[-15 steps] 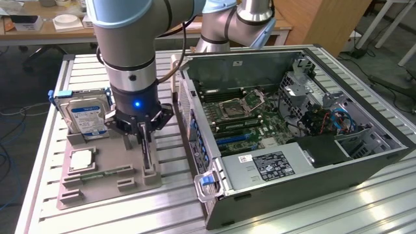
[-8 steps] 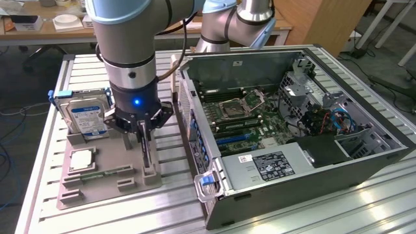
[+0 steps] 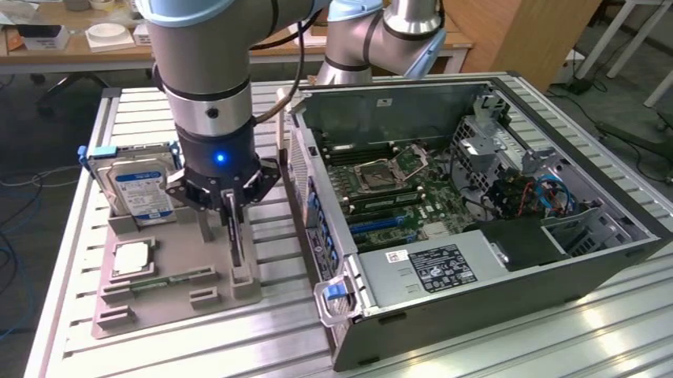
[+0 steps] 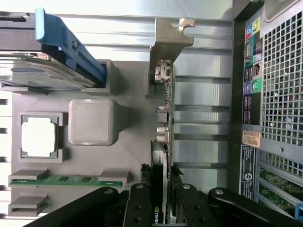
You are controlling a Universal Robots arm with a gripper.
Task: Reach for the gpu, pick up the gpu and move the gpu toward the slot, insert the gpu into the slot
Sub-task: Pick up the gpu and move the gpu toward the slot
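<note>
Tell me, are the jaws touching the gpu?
Touching. The wrist view shows the jaws pressed against both faces of the gpu, no gap on either side.

**Readable markings: one brand, the rest too fine**

- gpu (image 4: 160,189), wrist view: white NVIDIA lettering with its logo on the dark body of the card, turned sideways and only partly in view. This is the only text that reads.
- hard drive (image 3: 142,193), exterior view's left: blue-and-white label, print too small to read.
- power supply label (image 3: 442,268), near side of the open case (image 3: 494,307): black with white print, not legible.
- white sticker (image 3: 395,256), just beside that label: lettering unreadable.
- Case rear, wrist view: tan sticker (image 4: 251,138) and a black label (image 4: 246,168) next to it, both carrying print that cannot be made out.
</note>
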